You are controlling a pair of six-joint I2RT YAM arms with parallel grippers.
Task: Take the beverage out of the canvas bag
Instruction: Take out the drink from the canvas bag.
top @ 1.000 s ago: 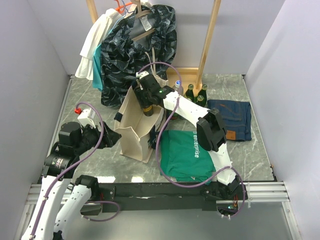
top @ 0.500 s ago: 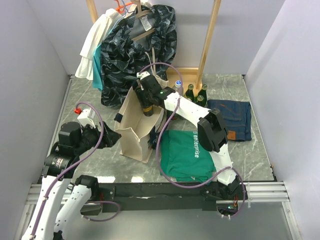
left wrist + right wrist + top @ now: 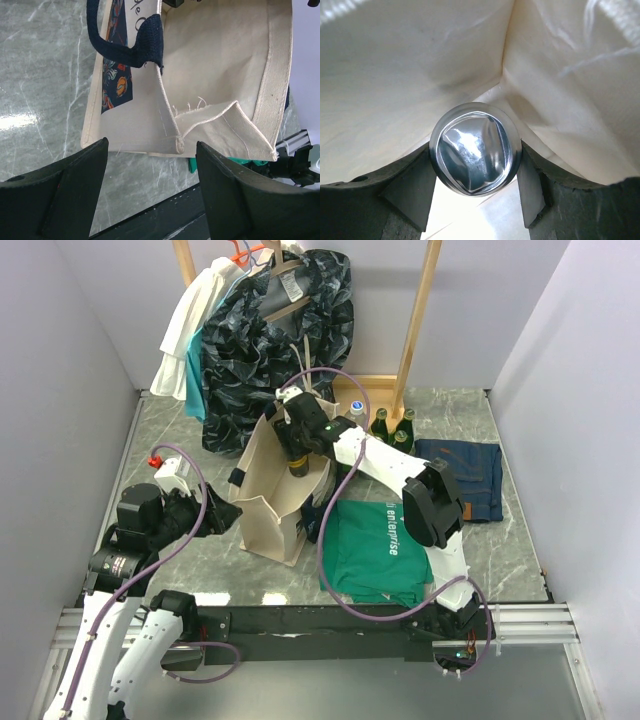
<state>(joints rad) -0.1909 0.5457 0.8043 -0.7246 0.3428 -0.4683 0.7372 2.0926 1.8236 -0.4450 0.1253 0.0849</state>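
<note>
The cream canvas bag point(image 3: 262, 510) with navy straps stands upright at the table's middle left. My right gripper point(image 3: 297, 455) reaches down into its open mouth and is shut on the beverage point(image 3: 297, 464), a dark container with a yellowish band. In the right wrist view the fingers point(image 3: 415, 190) clamp its round silvery end point(image 3: 475, 149), with the bag's cream inner walls point(image 3: 395, 75) all around. My left gripper point(image 3: 218, 515) is open and empty beside the bag's left side. In the left wrist view it point(image 3: 150, 170) frames the bag's lower corner point(image 3: 220, 60).
Several green bottles point(image 3: 392, 426) and a clear bottle with a blue cap point(image 3: 355, 412) stand to the right of the bag's back end. Folded jeans point(image 3: 465, 478) lie at right and a green T-shirt point(image 3: 375, 550) lies in front. A dark patterned garment point(image 3: 275, 340) hangs on the wooden rack point(image 3: 418, 320).
My right gripper, shut on the beverage, has shifted slightly right and toward the front within the bag's mouth. The left arm has not moved.
</note>
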